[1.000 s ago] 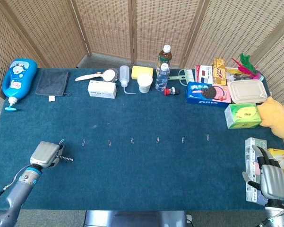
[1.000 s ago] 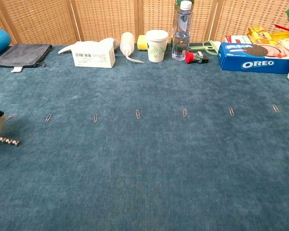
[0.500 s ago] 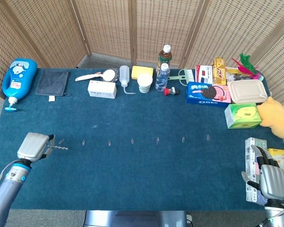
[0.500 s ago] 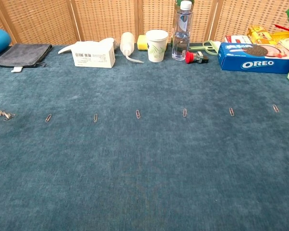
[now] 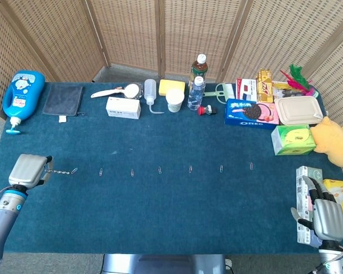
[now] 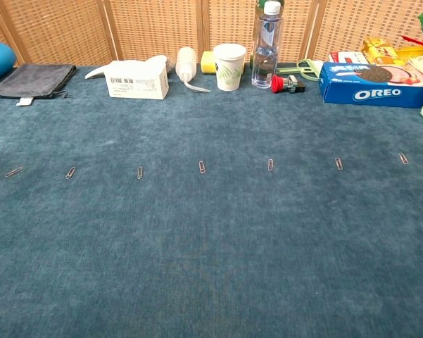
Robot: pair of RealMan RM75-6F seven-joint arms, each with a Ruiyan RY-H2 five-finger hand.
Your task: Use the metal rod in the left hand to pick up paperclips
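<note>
The left robot hand [image 5: 27,170] grips the metal rod [image 5: 58,171] level, its tip apparently just short of the leftmost paperclip [image 5: 74,170], ready to lift it; the right robot hand [image 5: 326,215] rests half-curled, holding nothing.

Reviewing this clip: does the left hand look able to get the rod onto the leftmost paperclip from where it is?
Probably yes. The left hand holds the rod pointing at the leftmost paperclip, with only bare cloth between them.
</note>
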